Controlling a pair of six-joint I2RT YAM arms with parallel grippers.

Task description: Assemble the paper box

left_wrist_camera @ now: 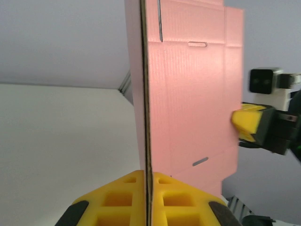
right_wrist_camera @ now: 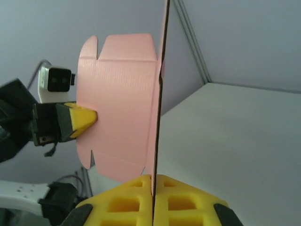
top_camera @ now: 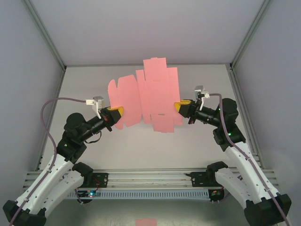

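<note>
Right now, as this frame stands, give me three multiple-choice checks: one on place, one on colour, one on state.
1. Where is the pink die-cut card sheet?
A lying loose, untouched; B gripped on two sides by both sets of jaws; C hanging from one set of jaws alone.
2. What colour are the pads?
A yellow; B blue; C white.
3. How do the right jaws stand?
A wide open; B shut on nothing; C shut on the sheet's edge.

B: in the top view, the left jaws and the right jaws each pinch a side.
A: both wrist views show yellow pads.
C: the right wrist view shows the card's edge pinched between closed pads.
</note>
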